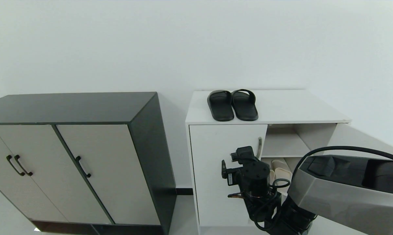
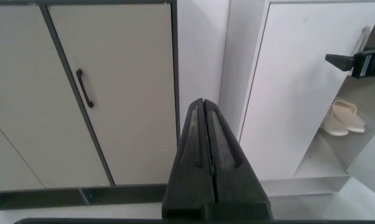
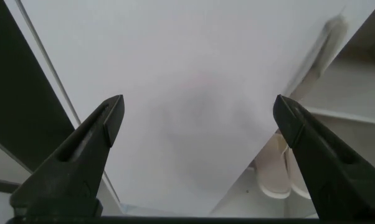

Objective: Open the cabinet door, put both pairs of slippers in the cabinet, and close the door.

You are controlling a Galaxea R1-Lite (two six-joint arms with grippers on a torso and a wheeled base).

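Dark cabinet (image 1: 85, 107) on the far left, all three doors shut, not my target as I read it. Left gripper (image 2: 204, 109) hangs low in front of the gap between the two cabinets, jaws pressed together, holding nothing.

White cabinet (image 1: 291, 109) next. Its left door (image 1: 226, 140) is flat shut, with a slim vertical handle (image 1: 259, 147) at the door's right edge. The compartment to the right of it is open.

Black slippers (image 1: 232, 105) sit as a pair, side by side, on the cabinet top near its left end, toes away from me. My guess is moulded foam or rubber: light, a bit bendy, matte so not too slippery. I'd pinch each across the strap arch or the sidewall of the sole. A strap grip may let the slipper swing.

Right gripper (image 3: 200, 112) faces the shut door close up, jaws wide apart and empty, handle just off to one side. The handle looks rigid and thin, so I'd close across its middle and pull along the hinge arc. A light door should swing easily.

Beige slippers (image 1: 279, 168) are already inside, on the lower shelf of the open side, paired. So I judge the black pair is what's left to stow.
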